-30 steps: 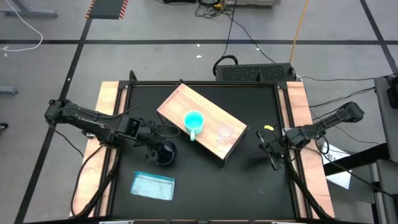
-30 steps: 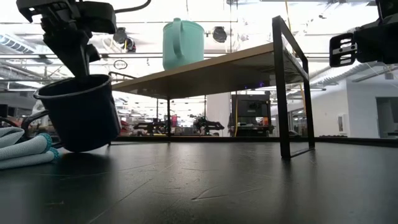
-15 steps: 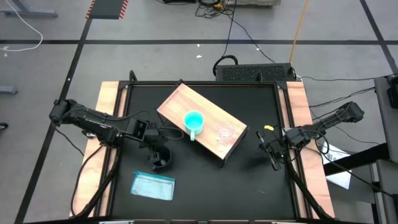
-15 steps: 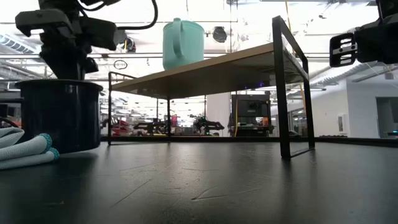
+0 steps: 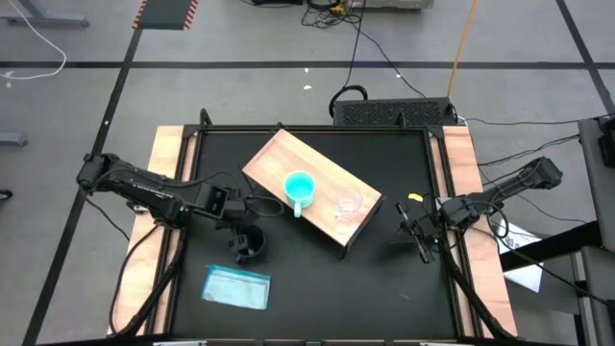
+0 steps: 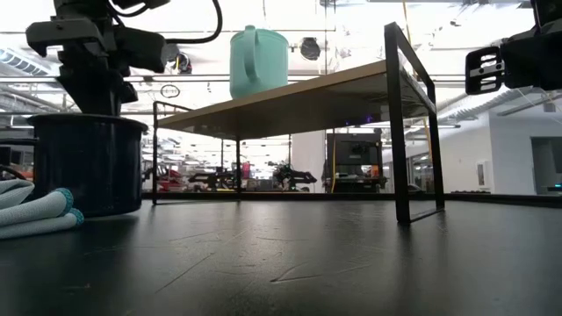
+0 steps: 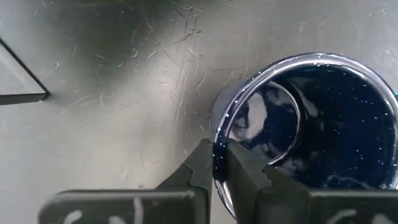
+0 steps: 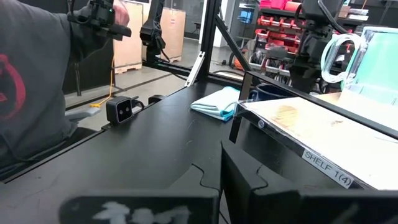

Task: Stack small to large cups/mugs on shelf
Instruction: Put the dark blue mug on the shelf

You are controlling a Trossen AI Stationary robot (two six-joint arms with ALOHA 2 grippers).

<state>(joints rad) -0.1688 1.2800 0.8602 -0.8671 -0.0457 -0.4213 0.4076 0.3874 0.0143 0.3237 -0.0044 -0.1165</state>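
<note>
The dark navy mug [image 7: 311, 124] is stood upright on the black tabletop [image 5: 384, 269], beside the light-blue packet [image 5: 236, 286]. Its rim is pinched between the left gripper's [image 7: 219, 163] nearly closed fingers. The right gripper [image 5: 421, 234] is held closed, empty, beside the shelf [image 5: 274, 154].

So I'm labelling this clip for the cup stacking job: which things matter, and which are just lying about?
Job:
- dark navy mug, rim in left gripper
- turquoise mug
- clear cup
- shelf

Lying about:
- light-blue packet
- small yellow item
</note>
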